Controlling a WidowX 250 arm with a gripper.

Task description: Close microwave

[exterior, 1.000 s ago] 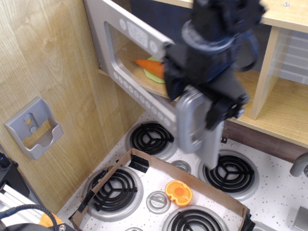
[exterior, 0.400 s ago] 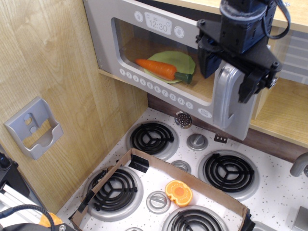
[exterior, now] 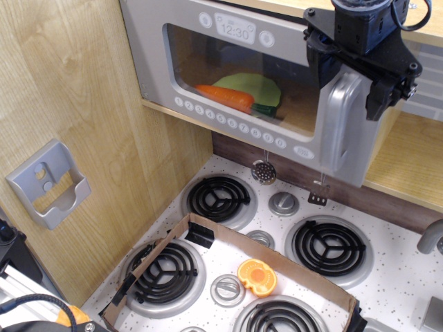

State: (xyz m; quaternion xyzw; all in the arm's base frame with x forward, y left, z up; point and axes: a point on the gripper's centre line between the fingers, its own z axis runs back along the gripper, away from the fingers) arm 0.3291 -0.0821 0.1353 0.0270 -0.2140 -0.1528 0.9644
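Microwave (exterior: 239, 123) set in the wooden cabinet above the stove, door nearly shut.
Nearest us, one cardboard tray (exterior: 297, 266) holds a single ribbed orange disc (exterior: 257, 277) among four black coil burners (exterior: 218, 197). Behind the grey door's window, one carrot (exterior: 223, 98) lies on one green plate (exterior: 259, 86). The black gripper (exterior: 354, 90) straddles the grey handle (exterior: 346, 138); we cannot tell whether it clamps.

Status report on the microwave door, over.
Black claw straddling the grey door handle, grip unclear. Silver microwave door almost flush, latch unconfirmed. Orange carrot on green plate inside, not blocking.
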